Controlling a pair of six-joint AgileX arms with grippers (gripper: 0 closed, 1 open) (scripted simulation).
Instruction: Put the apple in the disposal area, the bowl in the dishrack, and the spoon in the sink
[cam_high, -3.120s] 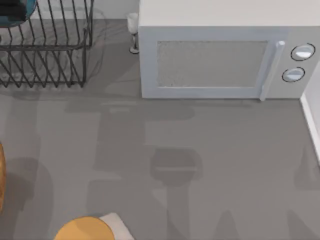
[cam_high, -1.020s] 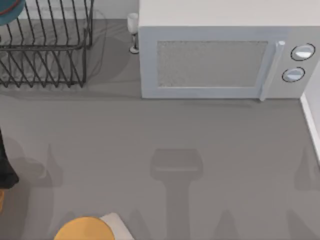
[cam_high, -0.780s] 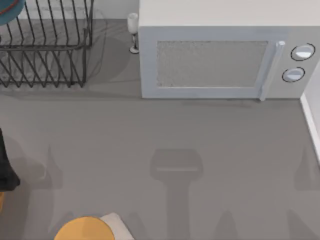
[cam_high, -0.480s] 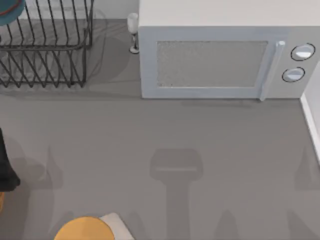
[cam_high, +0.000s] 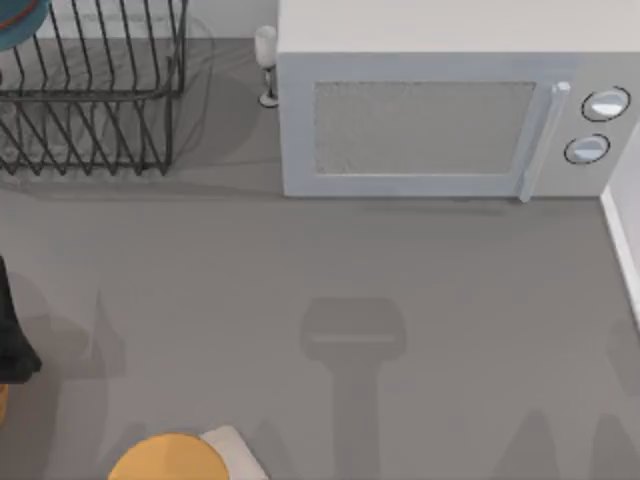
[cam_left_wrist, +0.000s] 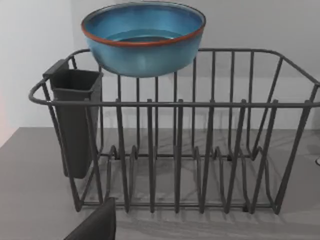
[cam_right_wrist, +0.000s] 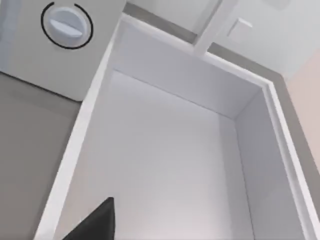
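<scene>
The teal-blue bowl (cam_left_wrist: 144, 37) with a reddish rim sits upright on the top rods at the far side of the black wire dishrack (cam_left_wrist: 200, 150). In the top view the bowl (cam_high: 18, 18) and dishrack (cam_high: 100, 100) are at the back left corner. My left gripper (cam_left_wrist: 95, 226) hangs back from the rack's near side, apart from it; my left arm (cam_high: 10, 335) is at the table's left edge. My right gripper (cam_right_wrist: 95, 222) hovers over the white sink (cam_right_wrist: 165, 150), whose basin holds nothing. The apple, the spoon and the disposal area are out of view.
A white microwave (cam_high: 440, 110) stands at the back, with a small glass (cam_high: 265, 60) to its left. A dark cutlery holder (cam_left_wrist: 75, 120) hangs on the rack. A yellow-orange disc (cam_high: 165, 460) lies at the front left. The sink's rim (cam_high: 622, 250) runs along the right edge.
My left gripper has left the bowl on the rack and drawn back to the table's left edge. In the last second the arm barely moves; a shadow at the front right shifts right.
</scene>
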